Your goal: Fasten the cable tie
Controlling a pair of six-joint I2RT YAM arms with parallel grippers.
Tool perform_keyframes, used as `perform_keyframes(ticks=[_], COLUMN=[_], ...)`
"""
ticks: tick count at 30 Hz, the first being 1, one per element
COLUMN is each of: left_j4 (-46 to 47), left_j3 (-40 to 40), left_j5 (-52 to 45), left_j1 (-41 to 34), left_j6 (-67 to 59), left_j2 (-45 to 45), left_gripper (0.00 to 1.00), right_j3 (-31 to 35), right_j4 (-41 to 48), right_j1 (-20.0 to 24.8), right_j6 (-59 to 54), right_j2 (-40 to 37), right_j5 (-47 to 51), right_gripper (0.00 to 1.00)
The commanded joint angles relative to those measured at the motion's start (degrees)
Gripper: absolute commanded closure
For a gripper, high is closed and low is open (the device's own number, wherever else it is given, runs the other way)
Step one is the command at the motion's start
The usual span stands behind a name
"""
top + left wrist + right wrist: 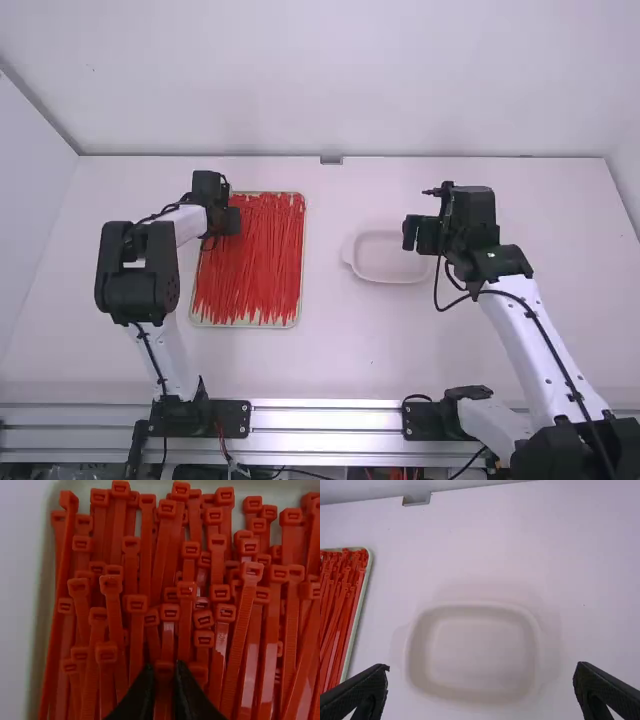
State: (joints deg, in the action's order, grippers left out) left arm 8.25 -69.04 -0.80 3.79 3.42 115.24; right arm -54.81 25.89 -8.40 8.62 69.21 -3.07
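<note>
Closing on one cable tie (164,672) near its head on the tray (302,262), my left gripper (164,666) has its jaws still slightly open; I judge the tie light, springy and slick. Near the dish (470,611), my right gripper (480,669) hangs with jaws wide apart.

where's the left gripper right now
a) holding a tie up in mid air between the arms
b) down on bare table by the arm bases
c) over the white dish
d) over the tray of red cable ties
D: the left gripper is low over the far end of the tray, right at the red cable ties; the white dish sits apart to the right.
</note>
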Motion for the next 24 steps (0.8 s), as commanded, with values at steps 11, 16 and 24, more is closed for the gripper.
perform_keyframes(ticks=[11, 16, 24], left_j4=[1.6, 1.3, 1.6], left_j3=[-2.2, -2.2, -2.8], left_j5=[0.2, 0.3, 0.2], left_j1=[-0.3, -0.3, -0.3], left_j6=[0.2, 1.3, 1.3], left_j2=[0.1, 0.1, 0.1], left_gripper=[0.93, 0.98, 0.98], right_j3=[-2.4, -2.4, -2.4], right_j4=[-0.1, -0.1, -0.2], right_j1=[0.1, 0.1, 0.1], right_j6=[0.2, 0.2, 0.2], right_j2=[-0.6, -0.6, -0.6], right_j5=[0.1, 0.1, 0.1], right_gripper=[0.01, 0.01, 0.01])
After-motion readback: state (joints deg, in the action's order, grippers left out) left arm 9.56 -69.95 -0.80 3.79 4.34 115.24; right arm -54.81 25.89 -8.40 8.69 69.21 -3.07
